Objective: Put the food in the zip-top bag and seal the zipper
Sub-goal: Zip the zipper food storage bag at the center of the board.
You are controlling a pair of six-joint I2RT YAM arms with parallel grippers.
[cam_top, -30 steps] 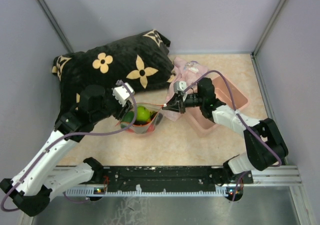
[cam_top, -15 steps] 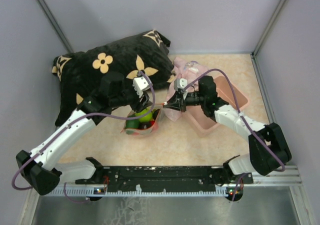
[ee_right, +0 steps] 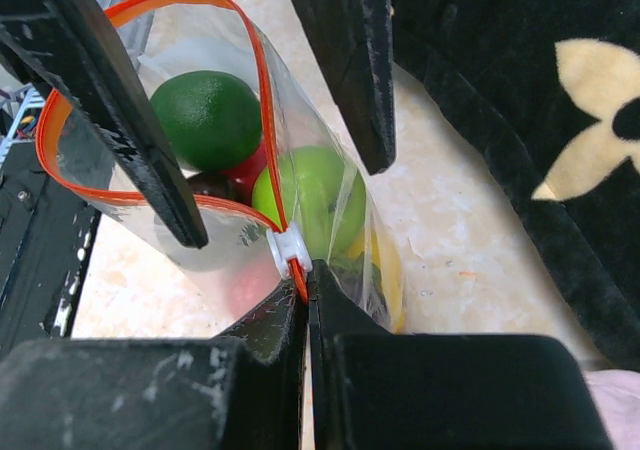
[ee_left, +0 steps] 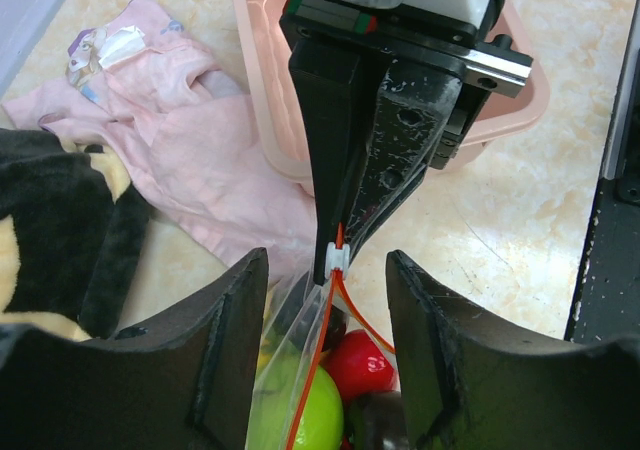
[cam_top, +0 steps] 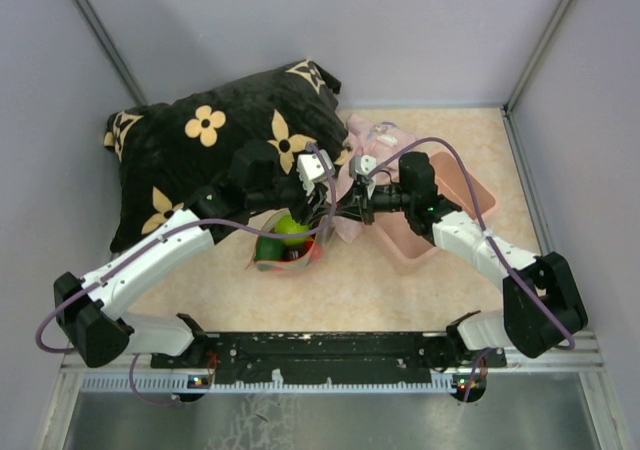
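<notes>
Along the back-left part of the desk lies a big black pillow with beige flowers. A pink bin stands toward the right edge, and a pale pink cloth is crumpled between the two. Near the middle of the desk, just in front of the pillow, sits the clear bag — its mouth is open. Fruit is inside: dark green, light green, red. The right gripper is clenched on the end of the orange zipper, just beside the white slider. The left gripper is released — one finger at each side of the bag's edge near the slider, not squeezing it.
</notes>
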